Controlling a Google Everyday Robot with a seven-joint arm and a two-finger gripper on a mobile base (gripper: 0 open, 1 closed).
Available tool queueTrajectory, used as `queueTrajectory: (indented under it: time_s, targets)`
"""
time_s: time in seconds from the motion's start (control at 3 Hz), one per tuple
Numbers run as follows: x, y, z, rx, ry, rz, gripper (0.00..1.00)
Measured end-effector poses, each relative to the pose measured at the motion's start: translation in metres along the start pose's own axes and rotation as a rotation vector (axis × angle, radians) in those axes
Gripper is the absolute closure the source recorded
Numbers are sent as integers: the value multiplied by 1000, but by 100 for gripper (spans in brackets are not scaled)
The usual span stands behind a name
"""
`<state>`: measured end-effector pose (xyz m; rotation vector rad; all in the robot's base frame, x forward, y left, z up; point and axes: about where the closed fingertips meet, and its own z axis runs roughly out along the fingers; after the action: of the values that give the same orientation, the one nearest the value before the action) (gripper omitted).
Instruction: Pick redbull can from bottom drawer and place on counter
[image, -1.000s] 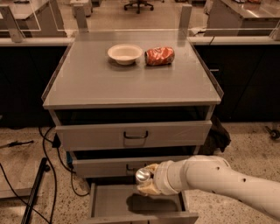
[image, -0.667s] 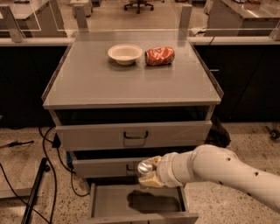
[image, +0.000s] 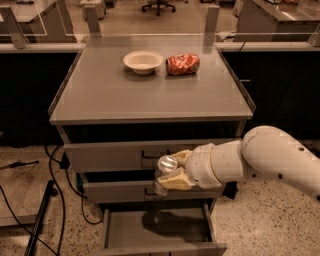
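My gripper (image: 171, 172) reaches in from the right on a white arm and is shut on the redbull can (image: 164, 170). The can is upright with its silvery top showing, held in front of the top and middle drawers, well above the bottom drawer (image: 131, 231). The bottom drawer is pulled open and its grey floor is bare. The counter (image: 115, 92) is the flat grey cabinet top above, higher than the can.
A white bowl (image: 143, 61) and a crushed orange-red can (image: 182, 64) lie at the back of the counter. The two upper drawers (image: 107, 155) are closed. Black cables (image: 52, 197) trail on the floor at the left.
The gripper has lifted the can from just above the bottom drawer to the height of the upper drawers, and the arm has risen with it.
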<state>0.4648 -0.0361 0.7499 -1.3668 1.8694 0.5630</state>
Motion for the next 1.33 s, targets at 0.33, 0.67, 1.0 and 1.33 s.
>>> queueTrajectory:
  time_s: [0.33,0.67,1.0,1.33]
  targets:
    - [-4,0,-1,0,-3,-7,100]
    - [-46,-10,-19,10,-7,-48,100]
    - [-102,-19,-48,14,-7,-63,100]
    - [-169,-27,-85,29,-15,-107,100]
